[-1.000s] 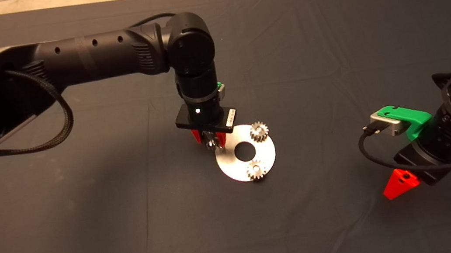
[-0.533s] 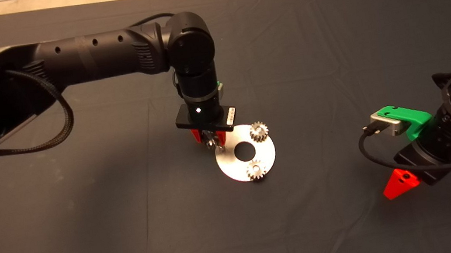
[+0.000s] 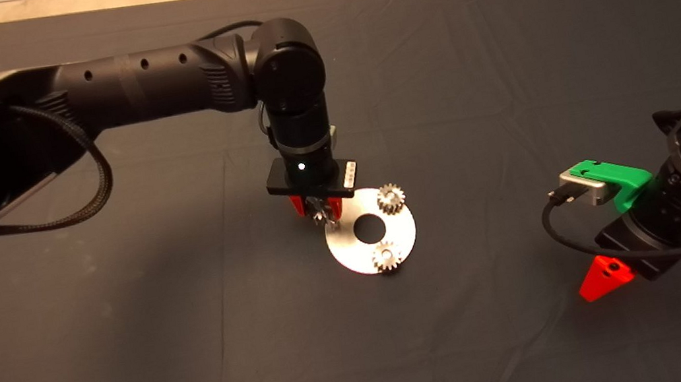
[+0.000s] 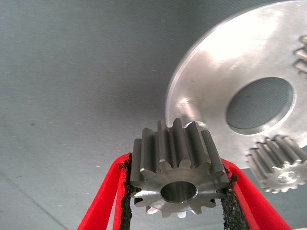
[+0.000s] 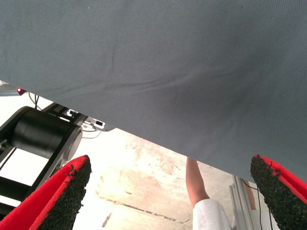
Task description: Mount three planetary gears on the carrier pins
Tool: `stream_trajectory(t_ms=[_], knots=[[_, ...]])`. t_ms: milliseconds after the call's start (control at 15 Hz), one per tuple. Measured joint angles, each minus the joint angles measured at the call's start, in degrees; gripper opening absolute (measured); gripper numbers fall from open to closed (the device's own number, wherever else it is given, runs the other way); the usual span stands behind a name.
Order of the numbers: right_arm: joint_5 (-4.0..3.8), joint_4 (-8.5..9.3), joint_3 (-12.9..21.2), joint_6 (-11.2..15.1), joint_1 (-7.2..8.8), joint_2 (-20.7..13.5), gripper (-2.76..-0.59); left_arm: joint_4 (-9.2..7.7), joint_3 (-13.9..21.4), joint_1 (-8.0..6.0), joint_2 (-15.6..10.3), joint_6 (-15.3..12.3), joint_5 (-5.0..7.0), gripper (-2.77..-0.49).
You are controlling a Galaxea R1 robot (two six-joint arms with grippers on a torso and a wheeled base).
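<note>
Your left gripper point(image 4: 178, 191), at frame centre, clamps the third planetary gear point(image 4: 178, 165) bore-down just above the last bare carrier pin point(image 4: 191, 109), so it can drop on; your right gripper point(image 5: 170, 191) idles open, lower right.

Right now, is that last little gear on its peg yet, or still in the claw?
Still held: the left gripper clamps the third gear between its pads, above the bare pin.
</note>
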Motion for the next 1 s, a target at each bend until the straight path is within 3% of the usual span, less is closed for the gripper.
stream_trajectory(t_ms=[467, 1000], knots=[[0.00, 0.00, 0.52, 0.00, 0.00, 0.00, -0.89, 0.13, -1.02, 0.20, 0.31, 0.00, 0.05, -2.25], [-0.02, 0.02, 0.56, -0.01, 0.00, 0.00, -0.89, 0.30, -1.02, 2.18, 0.31, 0.00, 0.02, -2.25]])
